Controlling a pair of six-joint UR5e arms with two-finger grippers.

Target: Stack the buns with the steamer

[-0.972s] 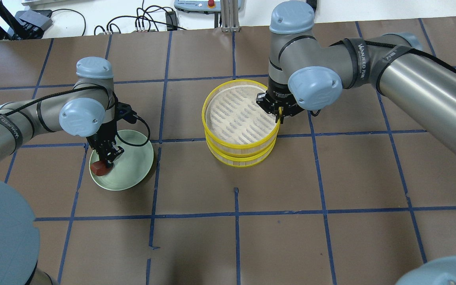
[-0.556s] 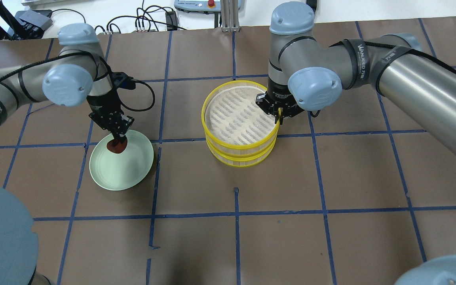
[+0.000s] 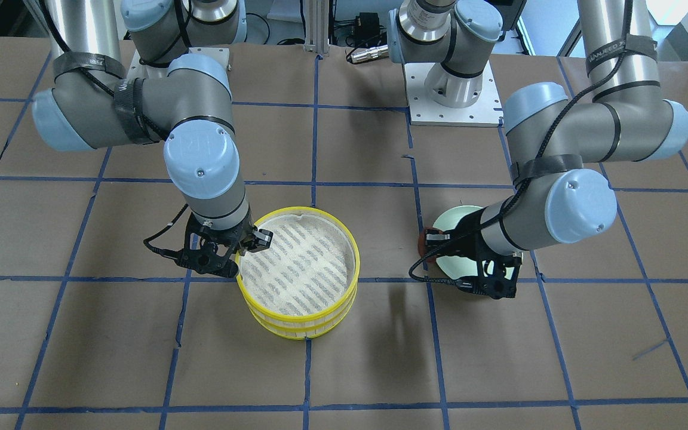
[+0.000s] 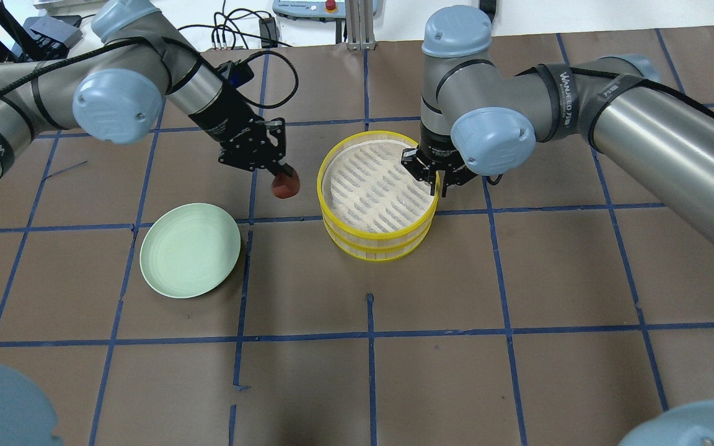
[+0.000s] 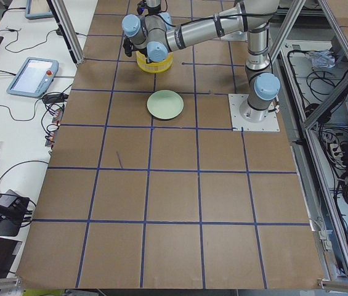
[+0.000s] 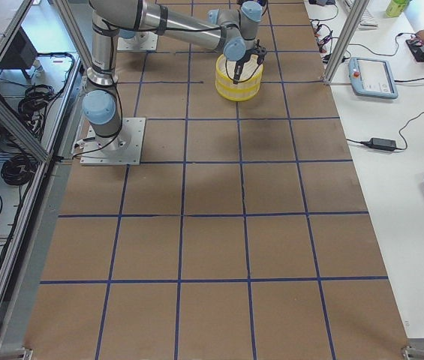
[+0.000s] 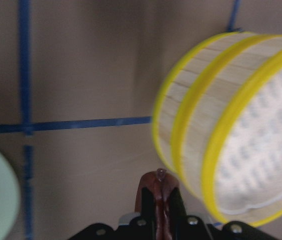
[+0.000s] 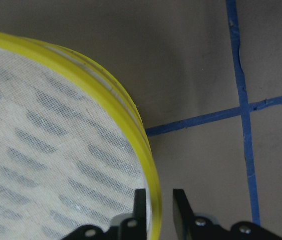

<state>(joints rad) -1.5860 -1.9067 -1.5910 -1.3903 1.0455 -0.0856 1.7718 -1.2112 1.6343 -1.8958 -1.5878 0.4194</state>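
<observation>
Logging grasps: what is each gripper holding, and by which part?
The left gripper pinches the reddish-brown bun by its top. The right gripper holds nothing: open, it straddles the rim of the top steamer tray.

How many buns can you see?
1. A brown bun is held in the left gripper, beside the steamer. Another could be hidden in the lower tray.

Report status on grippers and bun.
Left gripper shut on reddish-brown bun, aloft beside steamer. Right gripper open astride its top rim. White bun not seen. Steamer wall between bun and base.
</observation>
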